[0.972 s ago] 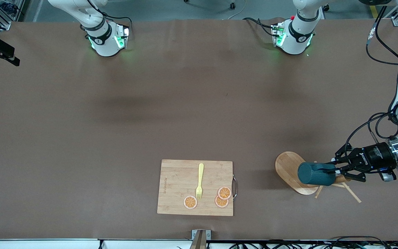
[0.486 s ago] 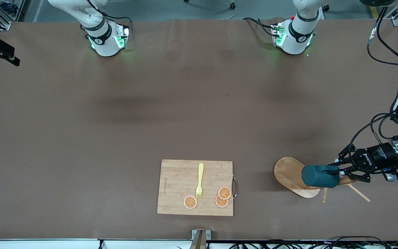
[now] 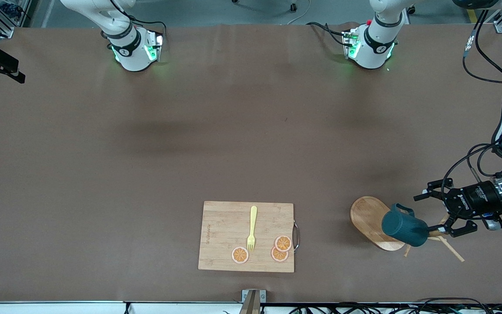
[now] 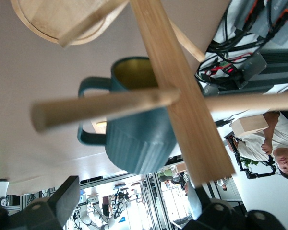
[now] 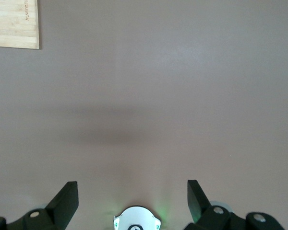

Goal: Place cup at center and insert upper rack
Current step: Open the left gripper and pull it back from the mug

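The upper rack point(image 3: 371, 218) stands upright near the front edge, at the left arm's end of the table, with its pegs point(image 3: 451, 250) pointing toward the left gripper. The cup point(image 3: 403, 227) is tilted beside the rack's post, its handle up. My left gripper point(image 3: 427, 213) is open, just off the cup's mouth, holding nothing. In the left wrist view the cup point(image 4: 139, 139) sits under the post point(image 4: 182, 96) and a peg point(image 4: 101, 105), ahead of the left gripper point(image 4: 133, 201). The right gripper point(image 5: 133, 196) waits open over bare table, its fingers at the left edge of the front view.
A bamboo cutting board point(image 3: 216, 235) lies near the front edge at mid-table, with a yellow fork point(image 3: 252, 229) and orange slices point(image 3: 279, 248) on it. Its corner point(image 5: 14, 24) shows in the right wrist view. The arm bases point(image 3: 133, 48) stand along the table's edge farthest from the front camera.
The left gripper opened and let go of the cup. The cup tipped so that its handle points up, and the rack shifted slightly with it.
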